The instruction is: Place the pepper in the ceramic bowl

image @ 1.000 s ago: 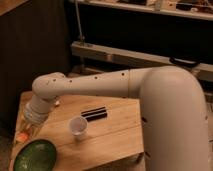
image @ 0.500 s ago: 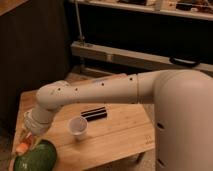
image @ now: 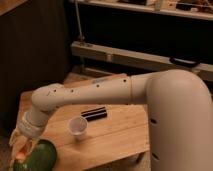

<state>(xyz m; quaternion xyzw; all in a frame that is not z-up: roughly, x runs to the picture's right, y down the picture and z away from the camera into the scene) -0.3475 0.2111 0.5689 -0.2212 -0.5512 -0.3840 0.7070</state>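
1. Reaching across the bench [image: 125,137] from the right: white arm [image: 95,92], extending down toward the lower left corner of the view.
2. Hanging at the left edge of the bench, just beside the left rim of the ceramic bowl [image: 42,156]: hand [image: 20,146].
3. Showing as an orange spot at the bottom of the hand, touching or just above the bowl's left rim: pepper [image: 20,156]. Cannot tell which.
4. Hand state: open.
5. Sitting at the front left corner of the bench, partly cut off by the lower frame edge: ceramic bowl, green and glossy.
6. Standing upright near the bowl, to its right: small whitish cup [image: 78,127].
7. Lying flat just behind the cup: dark flat object [image: 94,114].
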